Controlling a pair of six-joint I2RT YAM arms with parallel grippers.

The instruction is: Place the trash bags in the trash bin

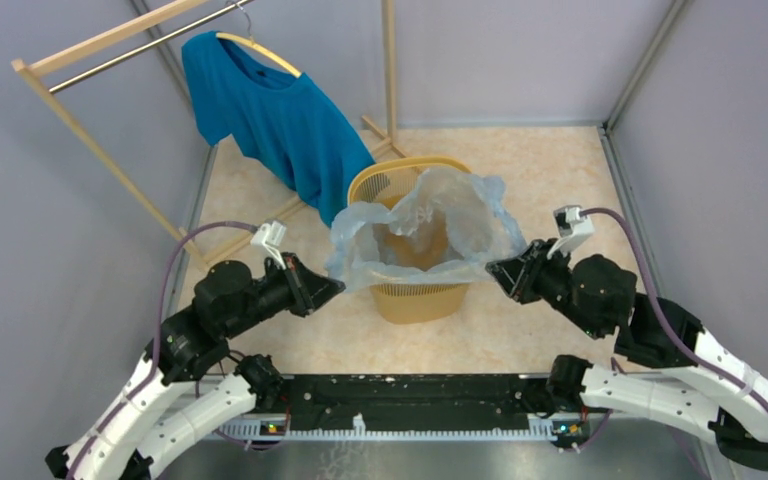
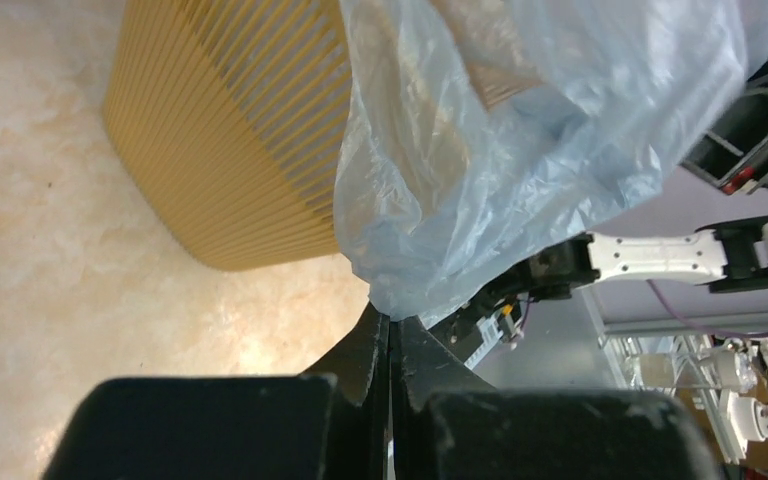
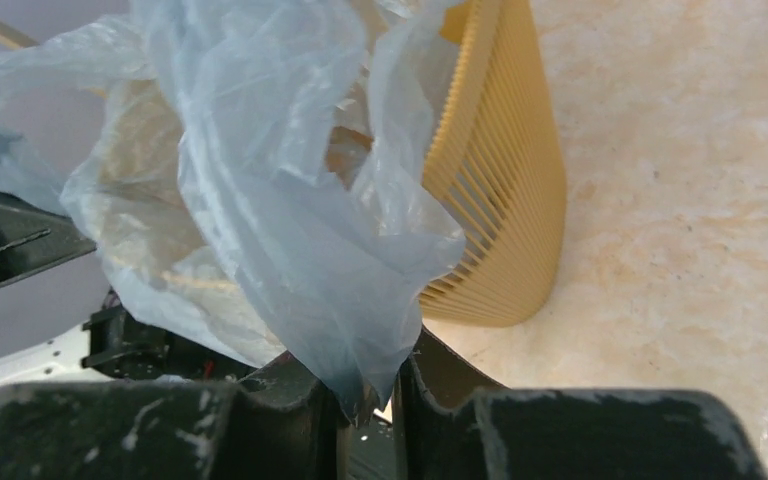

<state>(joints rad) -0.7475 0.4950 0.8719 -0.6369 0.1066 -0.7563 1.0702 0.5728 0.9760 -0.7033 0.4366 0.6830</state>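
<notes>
The thin pale blue-grey trash bag (image 1: 430, 225) is stretched open over the mouth of the yellow trash bin (image 1: 420, 300), which stands upright mid-floor. My left gripper (image 1: 335, 287) is at the bin's left and is shut on the bag's left edge. My right gripper (image 1: 493, 268) is at the bin's right and is starting to open on the right edge. In the left wrist view the jaws (image 2: 390, 325) pinch a corner of the bag (image 2: 520, 130) beside the bin wall (image 2: 230, 150). In the right wrist view the bag (image 3: 290, 200) runs down between the fingers (image 3: 370, 385), next to the bin (image 3: 505, 200).
A teal-blue T-shirt (image 1: 270, 110) hangs on a wooden clothes rack (image 1: 90, 50) at the back left, its hem close to the bin's far rim. Grey walls enclose the marbled floor (image 1: 560, 170) on three sides.
</notes>
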